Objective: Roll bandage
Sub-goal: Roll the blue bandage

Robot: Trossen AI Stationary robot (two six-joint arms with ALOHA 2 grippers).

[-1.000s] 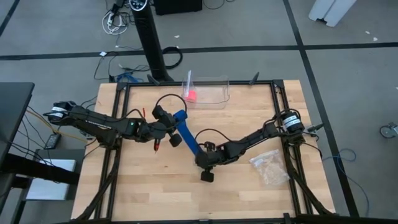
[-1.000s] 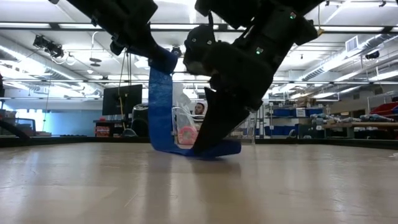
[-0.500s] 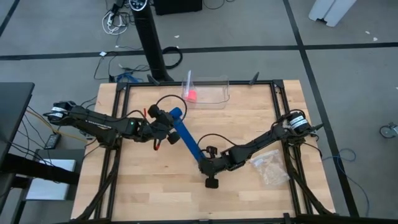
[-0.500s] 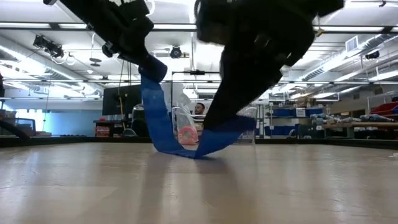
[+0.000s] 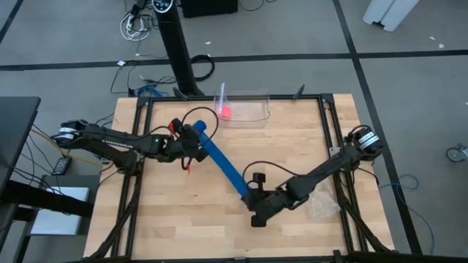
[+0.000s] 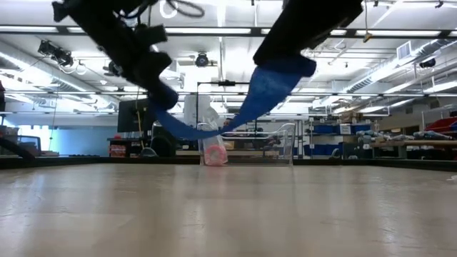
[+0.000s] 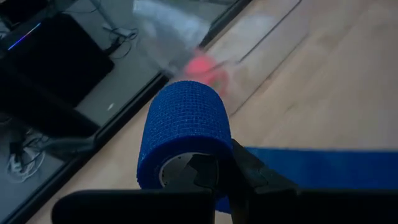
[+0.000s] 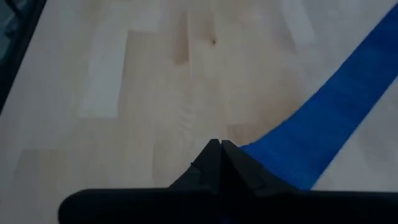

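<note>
The bandage is a bright blue roll (image 7: 183, 127) with a long strip (image 5: 223, 166) drawn off it. My left gripper (image 5: 193, 139) holds the roll at the table's left middle. My right gripper (image 5: 254, 197) is shut on the strip's free end, nearer the front edge. In the low view the strip (image 6: 207, 130) sags between the two grippers, clear of the table. My left gripper holds the roll by its wall (image 7: 224, 163): one finger (image 7: 200, 174) is inside the hollow core and one (image 7: 252, 177) is outside. The roll is lifted clear of the table, and the strip runs off it toward my right gripper. My right gripper pinches the strip's free end (image 8: 258, 155) between its two shut fingers. The end is lifted clear of the table. The strip leads away from the fingers toward the roll (image 5: 199, 130).
A clear plastic container (image 5: 248, 107) with a small pink object (image 5: 225, 112) stands at the table's far edge. A clear plastic bag (image 5: 322, 203) lies at the right, beside my right arm. Bare wood lies in front of and behind the strip.
My right gripper has gone up and toward the table's near right with the free end. My left gripper has shifted toward the far left with the roll. The strip, whose bend lay on the table, is now lifted clear and drawn out longer.
</note>
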